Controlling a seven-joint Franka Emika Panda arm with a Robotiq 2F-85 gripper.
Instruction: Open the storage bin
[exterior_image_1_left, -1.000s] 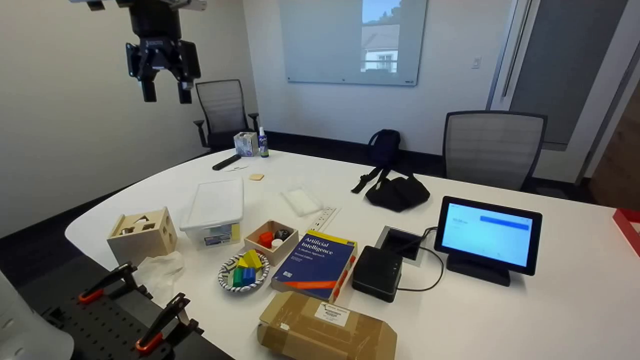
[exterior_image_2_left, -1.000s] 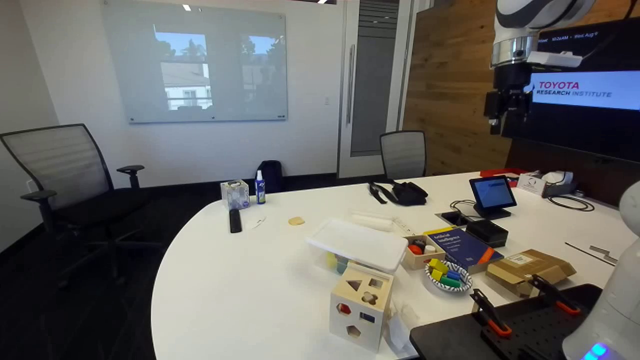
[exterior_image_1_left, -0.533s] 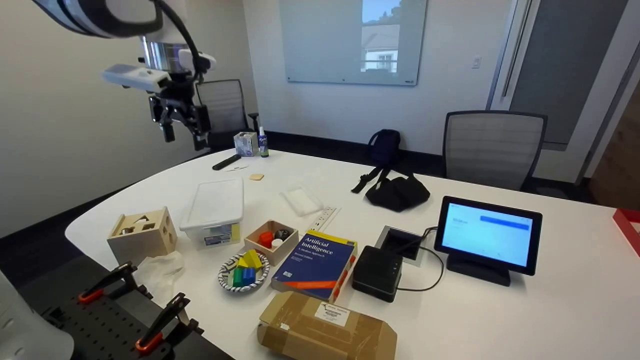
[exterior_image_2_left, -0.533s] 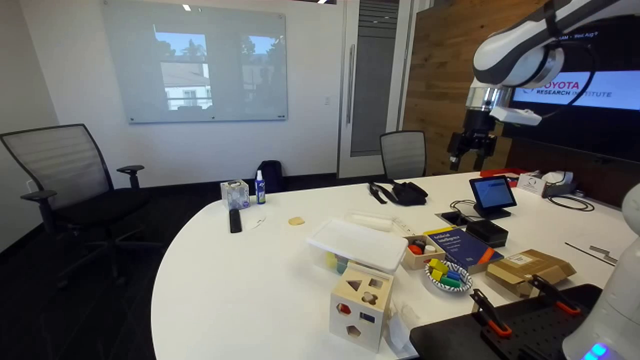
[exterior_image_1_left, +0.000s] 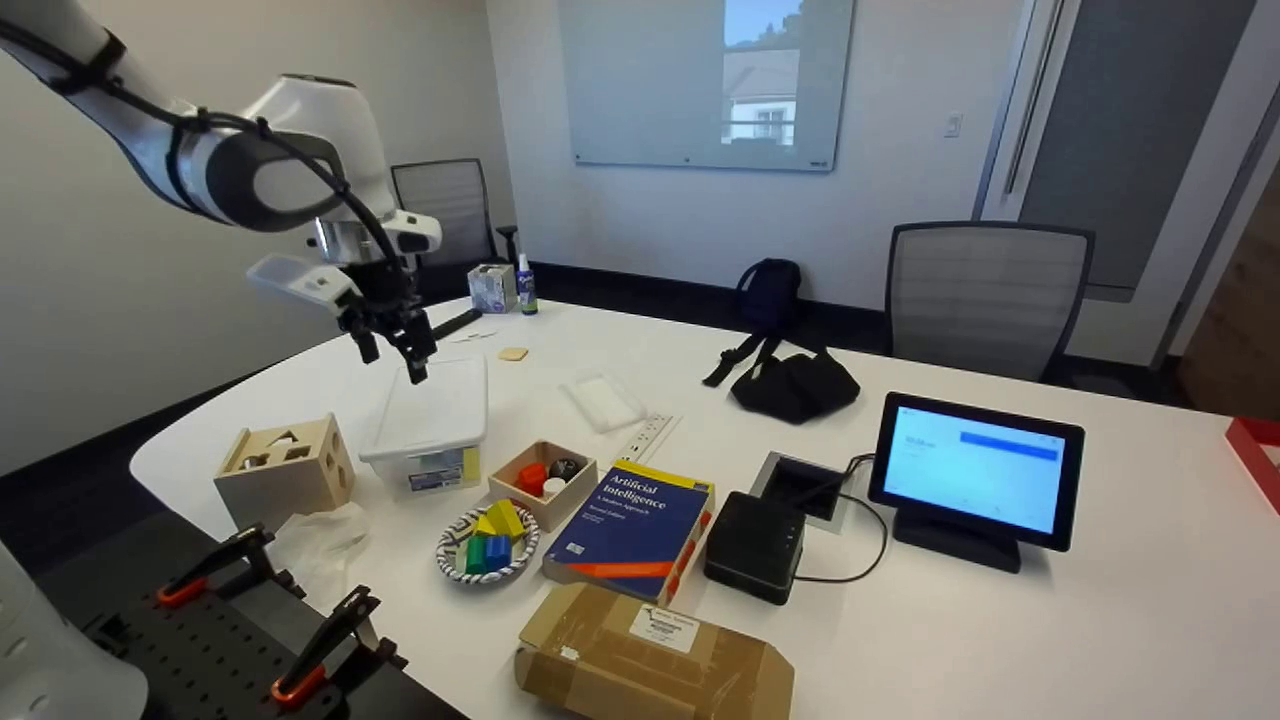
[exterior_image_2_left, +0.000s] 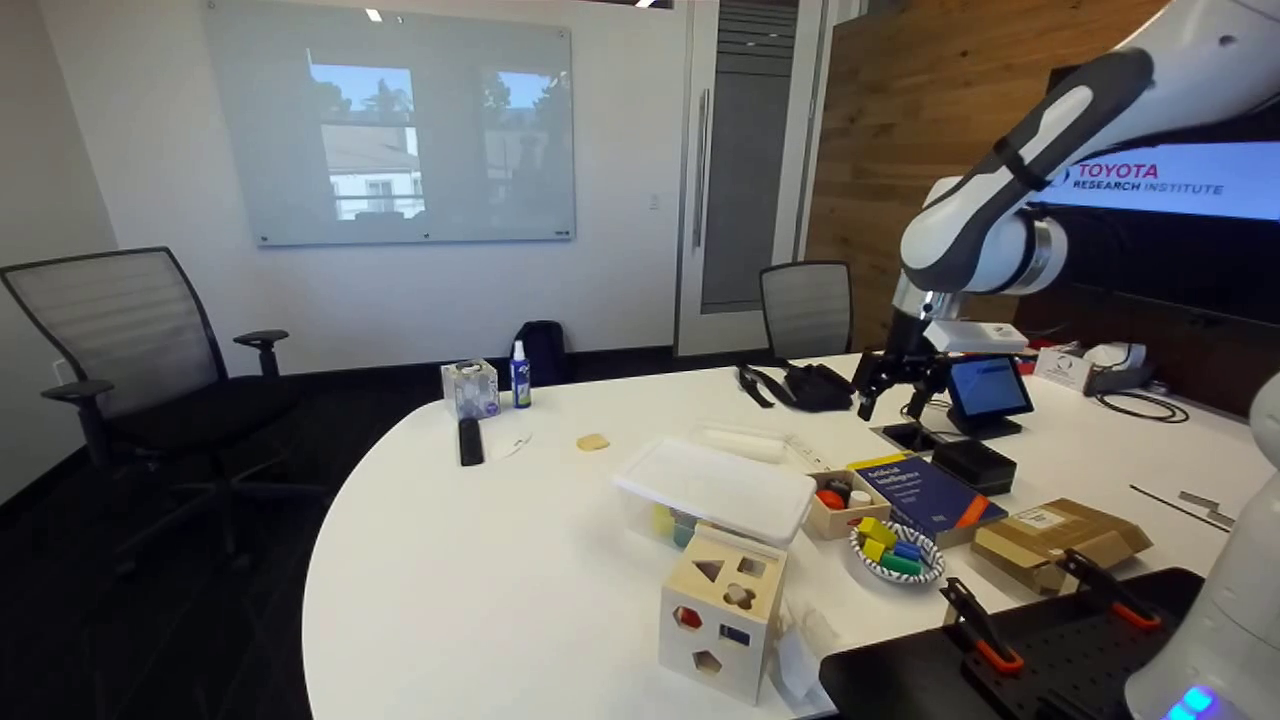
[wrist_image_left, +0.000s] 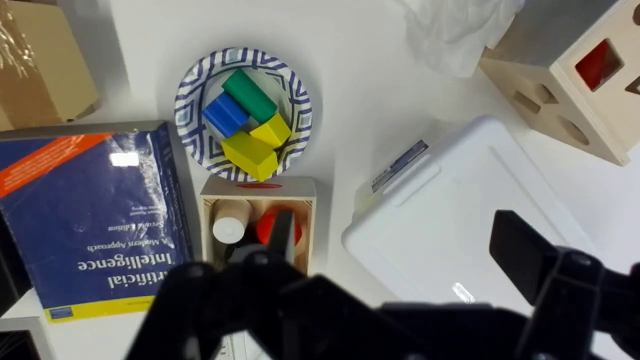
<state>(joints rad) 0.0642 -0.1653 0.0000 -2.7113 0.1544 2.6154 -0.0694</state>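
The storage bin (exterior_image_1_left: 425, 405) is a translucent white box on the white table, with its flat white lid lying on top. It also shows in an exterior view (exterior_image_2_left: 715, 490) and in the wrist view (wrist_image_left: 475, 195). A label shows on its end. My gripper (exterior_image_1_left: 393, 362) hangs in the air above the table. It also shows in an exterior view (exterior_image_2_left: 891, 407). In the wrist view the gripper (wrist_image_left: 394, 225) is open with nothing between its fingers. One finger appears over the lid and the other over the small wooden box. The lid's near part is hidden behind the gripper.
A wooden shape-sorter cube (exterior_image_1_left: 285, 470) stands close beside the bin. A small wooden box (exterior_image_1_left: 545, 490), a patterned bowl (exterior_image_1_left: 488, 545) of blocks, a blue book (exterior_image_1_left: 630, 525) and a cardboard box (exterior_image_1_left: 655, 655) are nearby. Clamps (exterior_image_1_left: 320, 650) stick up at the mounting plate.
My arm has come down from high above the table. The gripper is now lower and nearer to the bin, and stays open. The objects on the table have not moved.
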